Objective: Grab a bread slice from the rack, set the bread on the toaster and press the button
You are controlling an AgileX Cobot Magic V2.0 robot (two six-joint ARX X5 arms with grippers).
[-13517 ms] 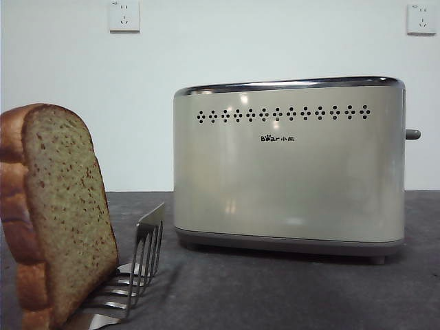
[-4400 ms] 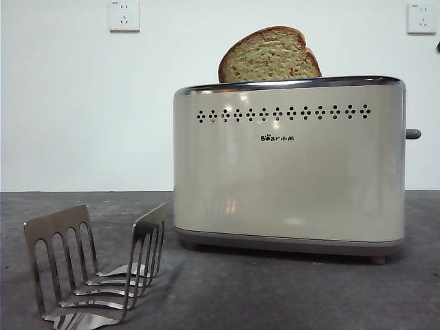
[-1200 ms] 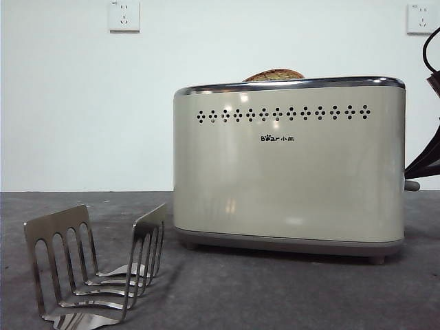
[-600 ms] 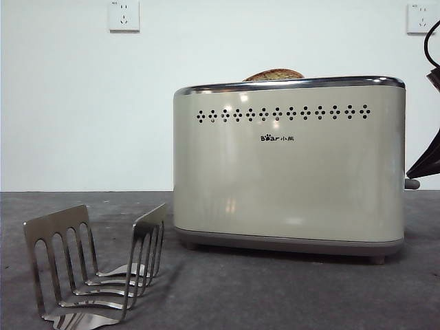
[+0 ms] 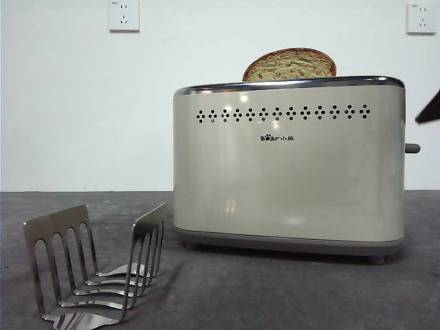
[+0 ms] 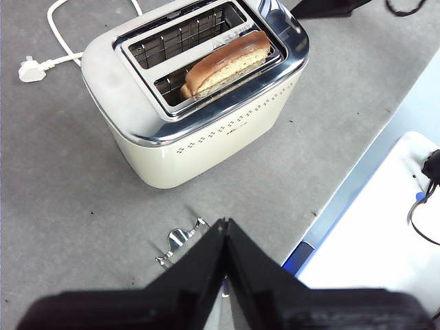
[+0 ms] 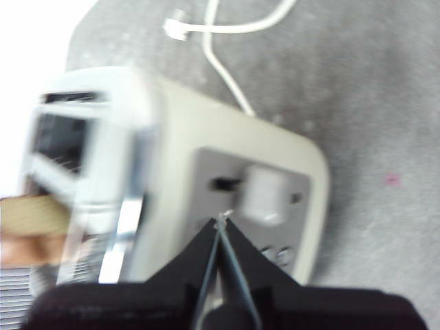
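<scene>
The toaster point(image 5: 289, 172) stands on the dark table. The slice of bread point(image 5: 289, 64) sticks up out of its top slot, rounded top showing. In the left wrist view the slice point(image 6: 225, 62) lies in the nearer slot of the toaster point(image 6: 206, 130). The button point(image 5: 412, 148) juts from the narrow right side. My right gripper point(image 7: 221, 217) is shut and empty, its tip just beside the button point(image 7: 265, 194); in the front view it is a black tip point(image 5: 430, 108) above the button. My left gripper point(image 6: 224, 224) is shut and empty, high above the rack point(image 5: 96, 268).
Two white wall sockets point(image 5: 124, 15) point(image 5: 421, 18) are on the wall behind. The toaster's white cable and plug point(image 6: 31, 69) lie on the table beyond it. The table's edge point(image 6: 357, 185) and a white surface point(image 6: 385, 254) lie on one side.
The button has sprung up from its low position and the slice of bread has risen out of the slot. My right gripper has lifted up and away from the button.
</scene>
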